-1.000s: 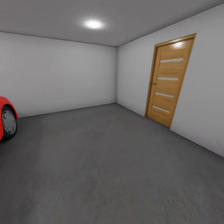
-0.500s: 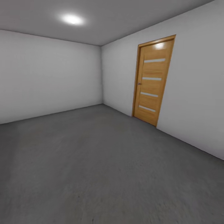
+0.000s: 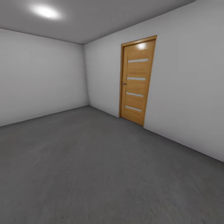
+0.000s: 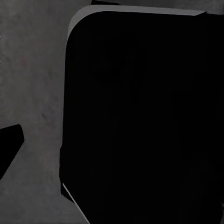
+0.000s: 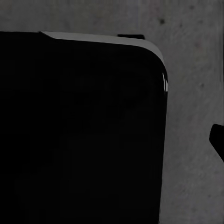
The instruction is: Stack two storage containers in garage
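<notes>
Turns rightward against the picture of a second ago: a swing of the camera, not of the room, carrying the red car's wheel off the left edge and bringing the wooden door from the right side toward the middle. From the head: looks into a corner of the garage, over bare dark grey floor, past pale walls, under a ceiling light at upper left, with the door shut in the right-hand wall. Reads as a travelling step, judged from the turn toward the door and the open concrete ahead; cannot tell where the containers are, nor whether either is already set down. Calls next, on that reading, for finishing the turn, driving up to the door and getting through it toward the living room, with room kept for the base beside the frame. From the left wrist: looks straight down past a dark rounded slab, probably part of the robot's own body, onto mottled concrete, with a black sliver at the edge, perhaps a fingertip. Suggests an arm hung low and tucked close; cannot tell how wide the left gripper stands. From the right wrist: much the same, mirrored, with a like slab and a small black tip over the concrete; cannot tell the right gripper's opening either.
</notes>
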Available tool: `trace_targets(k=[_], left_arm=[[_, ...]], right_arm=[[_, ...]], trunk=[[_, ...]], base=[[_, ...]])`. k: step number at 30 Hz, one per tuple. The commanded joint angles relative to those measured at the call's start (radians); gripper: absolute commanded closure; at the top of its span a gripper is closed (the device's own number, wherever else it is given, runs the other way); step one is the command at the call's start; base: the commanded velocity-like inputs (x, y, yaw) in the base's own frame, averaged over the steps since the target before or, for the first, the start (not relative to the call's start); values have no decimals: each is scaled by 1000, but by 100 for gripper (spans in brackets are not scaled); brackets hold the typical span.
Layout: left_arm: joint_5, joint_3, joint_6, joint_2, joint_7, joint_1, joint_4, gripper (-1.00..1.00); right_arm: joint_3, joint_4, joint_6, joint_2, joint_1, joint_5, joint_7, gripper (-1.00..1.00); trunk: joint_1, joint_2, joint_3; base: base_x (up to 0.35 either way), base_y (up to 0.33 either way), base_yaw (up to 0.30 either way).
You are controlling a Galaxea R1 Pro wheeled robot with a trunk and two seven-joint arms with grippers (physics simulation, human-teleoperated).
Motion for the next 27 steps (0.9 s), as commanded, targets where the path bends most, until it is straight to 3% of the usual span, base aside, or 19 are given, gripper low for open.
trace_targets(k=[1, 9, 11, 16, 27], left_arm=[[10, 0, -1, 0, 1, 0, 0, -100], [10, 0, -1, 0, 1, 0, 0, -100], [10, 0, -1, 0, 1, 0, 0, -100], [10, 0, -1, 0, 1, 0, 0, -100], [10, 0, -1, 1, 1, 0, 0, -100]], right_arm=[[1, 0, -3, 0, 0, 1, 0, -100], [2, 0, 0, -5, 0, 4, 2, -100], [2, 0, -1, -7, 0, 15, 3, -100], [1, 0, -2, -2, 0, 96, 0, -100], [1, 0, -3, -1, 0, 123, 0, -100]], trunk=[[1, 0, -1], [1, 0, -1], [1, 0, -1], [1, 0, -1], [1, 0, -1]], base=[[322, 0, -257], [322, 0, -72], [322, 0, -3], [322, 0, -1], [322, 0, 0]])
